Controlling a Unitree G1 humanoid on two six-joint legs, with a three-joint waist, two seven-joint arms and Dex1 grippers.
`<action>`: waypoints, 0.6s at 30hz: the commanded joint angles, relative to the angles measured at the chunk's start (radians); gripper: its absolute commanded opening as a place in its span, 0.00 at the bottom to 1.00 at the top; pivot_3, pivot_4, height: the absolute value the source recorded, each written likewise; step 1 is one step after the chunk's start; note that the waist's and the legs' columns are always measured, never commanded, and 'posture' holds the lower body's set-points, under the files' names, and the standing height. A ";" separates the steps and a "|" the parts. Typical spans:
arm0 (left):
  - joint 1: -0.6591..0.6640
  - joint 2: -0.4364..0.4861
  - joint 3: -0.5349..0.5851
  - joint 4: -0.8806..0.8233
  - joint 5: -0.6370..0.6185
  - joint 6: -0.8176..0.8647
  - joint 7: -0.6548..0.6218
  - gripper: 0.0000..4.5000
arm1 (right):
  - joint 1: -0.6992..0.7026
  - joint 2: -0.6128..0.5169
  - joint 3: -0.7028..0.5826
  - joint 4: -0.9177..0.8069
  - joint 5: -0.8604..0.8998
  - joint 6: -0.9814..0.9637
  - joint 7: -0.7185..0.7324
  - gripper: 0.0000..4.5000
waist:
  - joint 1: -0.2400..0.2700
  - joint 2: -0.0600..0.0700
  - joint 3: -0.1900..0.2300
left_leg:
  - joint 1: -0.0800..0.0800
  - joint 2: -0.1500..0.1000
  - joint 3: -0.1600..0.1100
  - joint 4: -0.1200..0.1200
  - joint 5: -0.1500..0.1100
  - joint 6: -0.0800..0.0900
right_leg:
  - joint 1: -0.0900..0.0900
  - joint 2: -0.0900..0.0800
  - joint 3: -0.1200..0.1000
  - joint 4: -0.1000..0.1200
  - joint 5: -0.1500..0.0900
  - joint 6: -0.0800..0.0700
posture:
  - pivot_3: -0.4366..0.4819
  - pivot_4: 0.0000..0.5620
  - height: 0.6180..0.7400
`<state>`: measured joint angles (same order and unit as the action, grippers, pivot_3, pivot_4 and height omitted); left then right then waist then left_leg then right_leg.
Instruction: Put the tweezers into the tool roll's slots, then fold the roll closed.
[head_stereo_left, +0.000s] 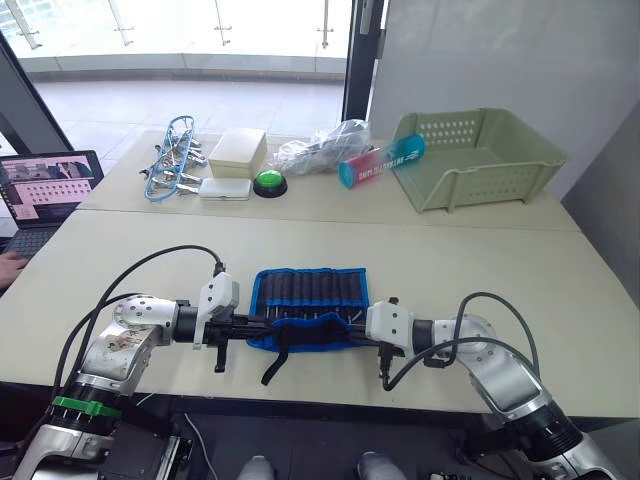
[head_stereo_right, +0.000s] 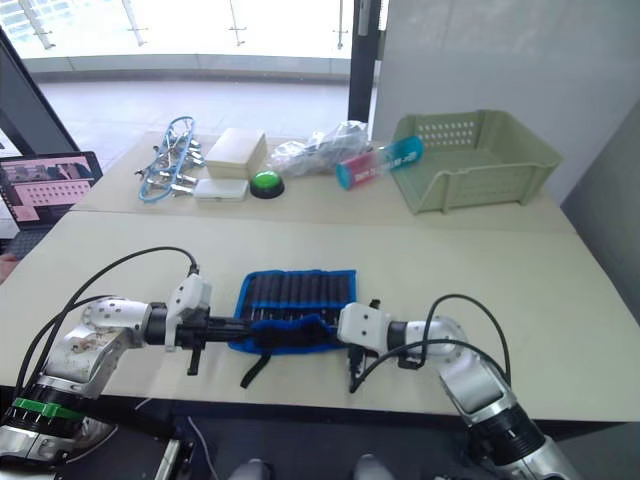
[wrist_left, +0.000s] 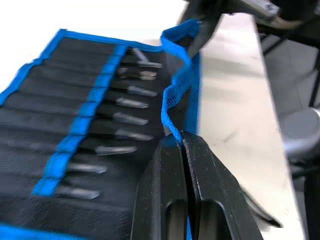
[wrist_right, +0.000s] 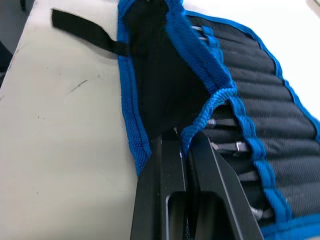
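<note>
Green basket (head_stereo_left: 480, 160), green button (head_stereo_left: 269, 183), white box (head_stereo_left: 237, 152), laptop (head_stereo_left: 45, 190)

You have the black fabric tool roll with blue edging (head_stereo_left: 308, 305) lying open near the table's front edge, between the 2 grippers: left gripper (wrist_left: 183, 145) at its left end, right gripper (wrist_right: 179, 135) at its right. Far behind it sit the green plastic basket (head_stereo_left: 478, 158) to the right and the blue-wire clip bundle (head_stereo_left: 172, 160) to the left.

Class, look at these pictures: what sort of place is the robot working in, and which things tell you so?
Probably an indoor lab or office test space: pale worktables, a laptop at one edge, and glass doors behind, with an empty green basket.
</note>
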<state>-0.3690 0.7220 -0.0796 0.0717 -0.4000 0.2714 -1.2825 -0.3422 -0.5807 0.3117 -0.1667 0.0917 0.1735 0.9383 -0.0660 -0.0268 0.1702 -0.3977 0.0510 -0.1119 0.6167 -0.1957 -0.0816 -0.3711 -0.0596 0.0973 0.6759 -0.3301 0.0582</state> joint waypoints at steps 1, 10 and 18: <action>-0.029 -0.053 0.041 -0.006 -0.032 0.041 0.072 0.01 | -0.031 0.037 -0.040 -0.016 0.044 0.106 -0.030 0.00 | 0.000 0.000 0.000 | 0.000 0.000 0.000 0.000 0.000 0.000 | 0.000 0.000 0.000 0.000 0.000 0.000 | 0.48 0.27 1.00; -0.007 -0.078 0.001 0.057 0.080 -0.055 0.089 0.01 | -0.022 0.066 -0.028 -0.075 0.020 0.257 -0.085 0.00 | 0.000 0.000 0.000 | 0.000 0.000 0.000 0.000 0.000 0.000 | -0.001 0.000 0.000 0.001 0.000 0.000 | 0.48 0.27 1.00; -0.065 -0.050 0.019 0.144 0.121 -0.158 0.069 0.01 | 0.036 0.062 -0.050 -0.177 0.040 0.370 -0.130 0.00 | 0.000 0.000 0.000 | -0.001 0.000 0.000 0.000 0.000 0.000 | -0.001 0.000 0.000 0.001 0.000 0.000 | 0.48 0.27 1.00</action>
<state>-0.4126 0.6611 -0.0854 0.2119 -0.2889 0.1524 -1.2153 -0.3097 -0.5176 0.2963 -0.2984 0.1077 0.5074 0.8231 -0.0658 -0.0268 0.1702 -0.3984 0.0509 -0.1119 0.6167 -0.1956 -0.0817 -0.3721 -0.0597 0.0974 0.6763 -0.3301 0.0582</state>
